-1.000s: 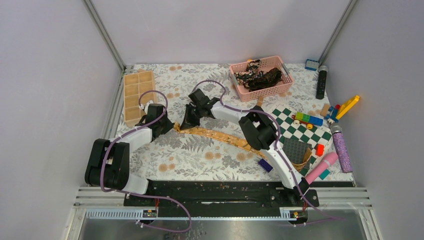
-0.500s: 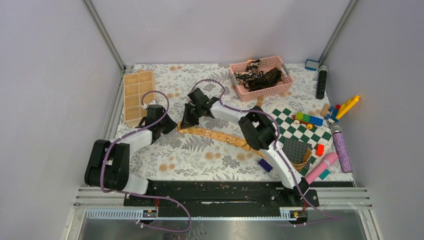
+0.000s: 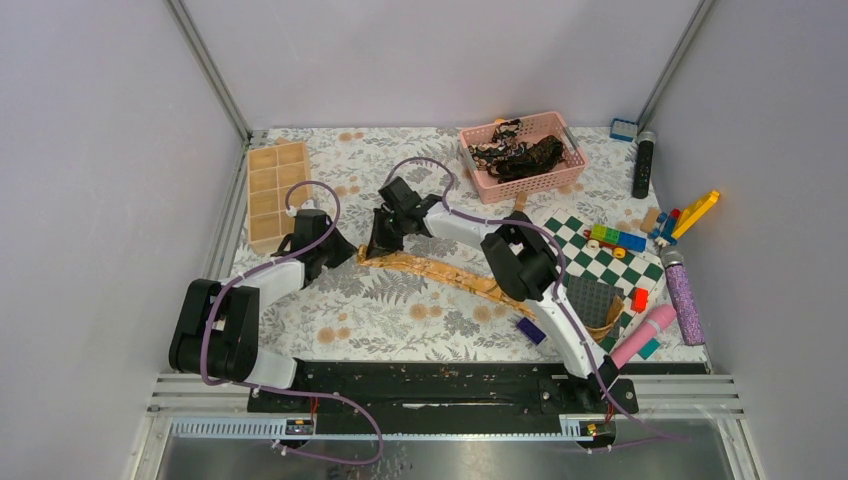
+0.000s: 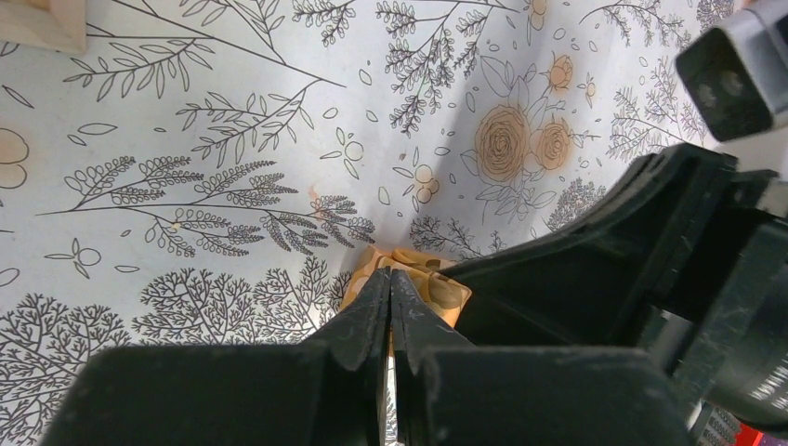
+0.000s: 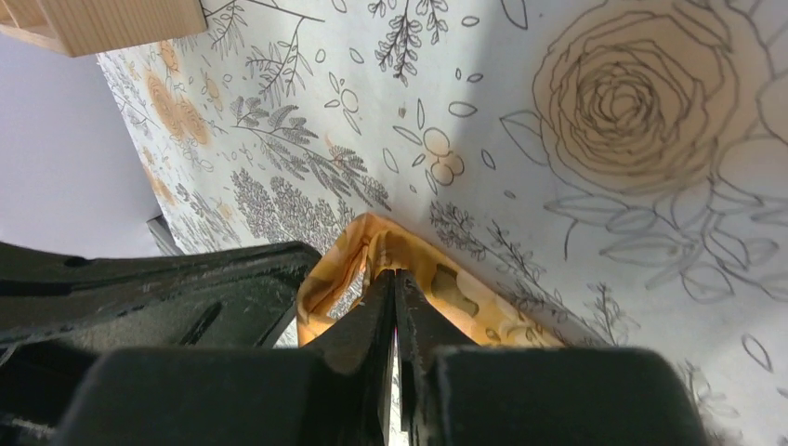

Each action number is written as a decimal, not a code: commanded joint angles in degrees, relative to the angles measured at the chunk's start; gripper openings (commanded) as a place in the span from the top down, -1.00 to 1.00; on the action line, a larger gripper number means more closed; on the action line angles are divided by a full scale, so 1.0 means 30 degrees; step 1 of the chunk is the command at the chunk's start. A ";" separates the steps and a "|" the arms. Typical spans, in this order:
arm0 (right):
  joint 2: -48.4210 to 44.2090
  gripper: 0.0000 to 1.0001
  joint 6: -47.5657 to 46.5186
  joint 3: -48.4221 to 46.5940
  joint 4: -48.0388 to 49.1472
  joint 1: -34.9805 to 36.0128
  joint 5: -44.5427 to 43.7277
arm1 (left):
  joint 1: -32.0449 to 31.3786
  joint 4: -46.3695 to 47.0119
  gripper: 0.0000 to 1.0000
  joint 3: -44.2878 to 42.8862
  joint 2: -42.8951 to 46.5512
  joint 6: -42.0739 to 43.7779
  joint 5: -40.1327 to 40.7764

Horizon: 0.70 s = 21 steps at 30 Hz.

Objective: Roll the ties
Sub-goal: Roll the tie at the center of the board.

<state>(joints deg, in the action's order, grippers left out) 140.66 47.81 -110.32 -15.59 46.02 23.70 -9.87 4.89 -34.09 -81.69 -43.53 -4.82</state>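
**Fig.** Shiny golden-tan patterned fabric necktie (image 3: 440, 272) lying in a shallow arc on the floral-printed counter (image 3: 400, 315), nearer the arm bases than the pink plastic basket (image 3: 535, 184), which holds the dark printed ties (image 3: 520, 155). Right tool (image 5: 395, 283) is pinched on the necktie's folded end. Left tool (image 4: 388, 290) is closed just beside it, its hold uncertain. The fabric is probably light, limp and slippery, so it is best gripped at the fold.

Plain lilac walls (image 3: 420, 60) enclose a floral-print table (image 3: 400, 320).
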 commanded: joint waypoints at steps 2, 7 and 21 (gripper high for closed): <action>-0.2661 0.82 -0.0991 0.0946 0.0091 -0.0048 -0.1402 | -0.0072 0.1127 1.00 -0.0030 0.0628 0.0330 -0.0413; -0.3120 0.78 -0.0899 0.1382 0.0345 -0.0251 -0.1259 | -0.0072 0.1020 1.00 -0.0089 0.0692 0.0389 -0.0355; -0.4606 0.90 -0.1758 0.4117 -0.0779 -0.0482 -0.3539 | -0.0094 0.1132 1.00 -0.0208 0.0828 0.0388 -0.0435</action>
<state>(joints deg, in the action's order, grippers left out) 129.88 44.12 -98.63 -17.21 45.41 15.73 -9.91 4.91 -34.09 -80.34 -43.31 -4.95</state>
